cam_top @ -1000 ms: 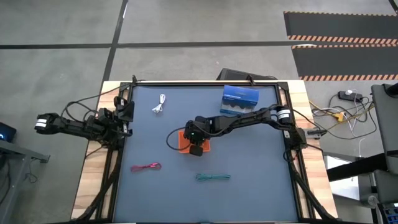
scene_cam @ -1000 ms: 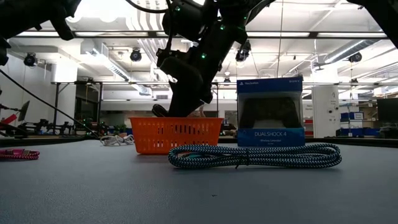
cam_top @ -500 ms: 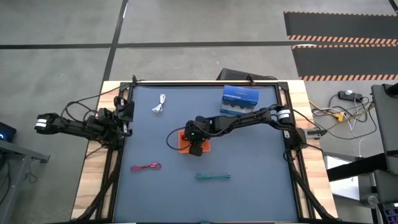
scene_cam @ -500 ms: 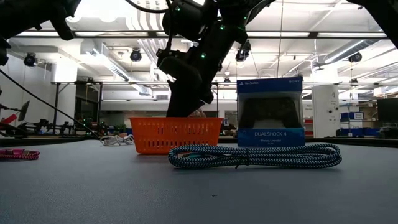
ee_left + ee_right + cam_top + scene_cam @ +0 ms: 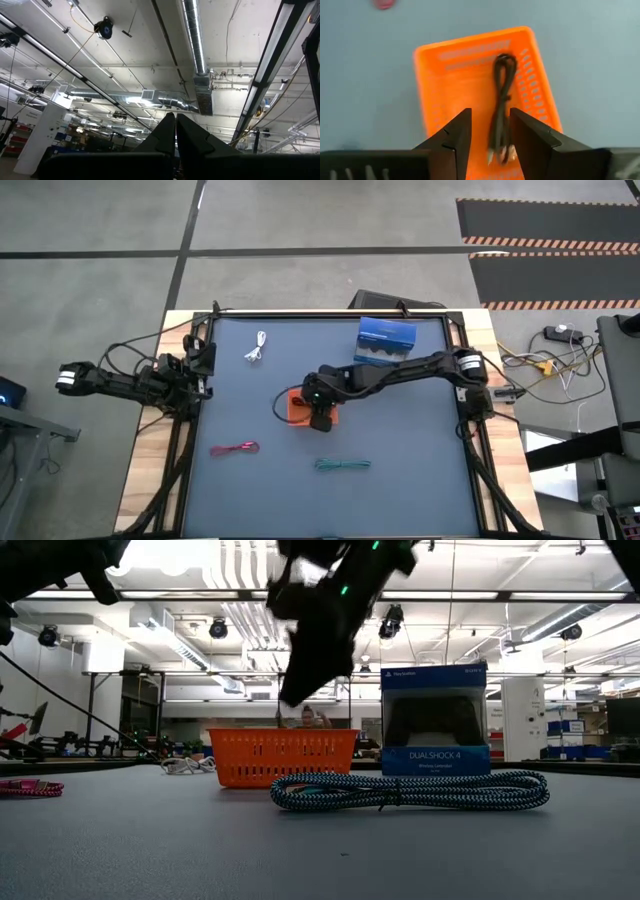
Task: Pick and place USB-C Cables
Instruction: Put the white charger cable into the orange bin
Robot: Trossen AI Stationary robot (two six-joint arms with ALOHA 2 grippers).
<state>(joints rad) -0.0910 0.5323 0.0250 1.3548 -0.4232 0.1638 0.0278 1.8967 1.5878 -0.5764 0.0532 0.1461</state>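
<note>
Fingers of the right gripper (image 5: 489, 131) stand parted with nothing between them, directly above the orange tray (image 5: 434, 60). The black cable (image 5: 502, 100) lies loose along the tray floor beneath that gap, so it looks released, with the gripper clear above the rim (image 5: 318, 650). In the high view the right arm reaches across the table's middle to the tray (image 5: 294, 408). Three cables lie outside it, well apart: the white cable (image 5: 256, 346) near the far left, the pink-red cable (image 5: 236, 449) toward the near left, the teal cable (image 5: 343, 465) nearest the tray. A blue box (image 5: 386, 340) sits at the far edge. The left gripper (image 5: 175, 131) waits off the table's left side, fingertips pressed together and empty, aimed at the ceiling.
</note>
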